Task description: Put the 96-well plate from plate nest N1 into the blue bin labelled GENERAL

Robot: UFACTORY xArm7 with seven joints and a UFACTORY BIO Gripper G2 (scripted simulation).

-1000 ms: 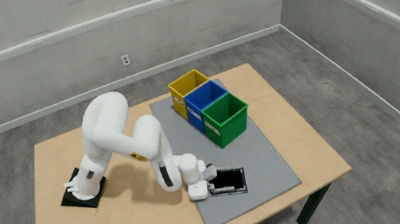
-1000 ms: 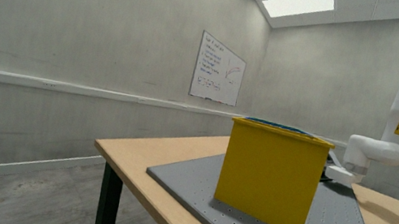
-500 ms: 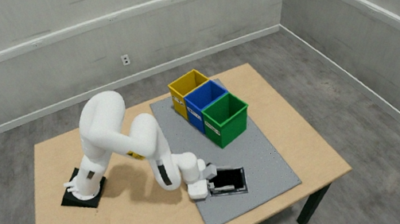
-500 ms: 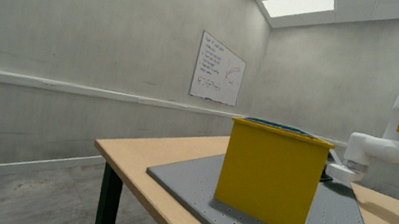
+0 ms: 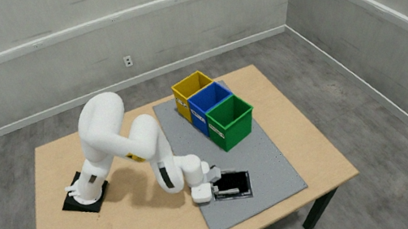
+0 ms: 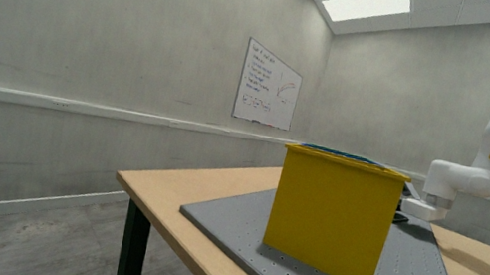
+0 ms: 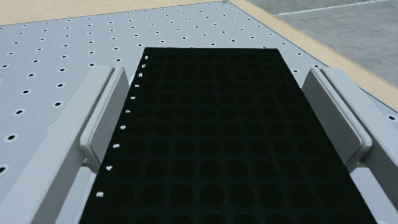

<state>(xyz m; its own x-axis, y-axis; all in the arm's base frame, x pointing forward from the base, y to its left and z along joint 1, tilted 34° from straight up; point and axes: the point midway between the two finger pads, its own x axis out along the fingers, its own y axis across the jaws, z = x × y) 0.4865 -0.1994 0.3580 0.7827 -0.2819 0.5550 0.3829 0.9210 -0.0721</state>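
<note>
My gripper [image 5: 234,180] [image 7: 217,100] is shut on the black 96-well plate [image 5: 239,178] [image 7: 215,130], with one finger along each long side. The plate is level and a little above the plate nest [image 5: 238,197], whose dark rim shows around it in the top view. The nest does not show around the plate in the wrist view. The blue bin [image 5: 199,121] stands upright between the yellow bin [image 5: 183,111] [image 6: 333,214] and the green bin [image 5: 236,134], which are also upright. The inside floor of the blue bin is hidden.
The three bins stand close together in a row on the grey perforated board [image 5: 270,170] [image 6: 231,216]. The green bin is the one nearest the nest. The wooden table [image 5: 308,147] extends around the board, and the arm's base stands at its left in the top view.
</note>
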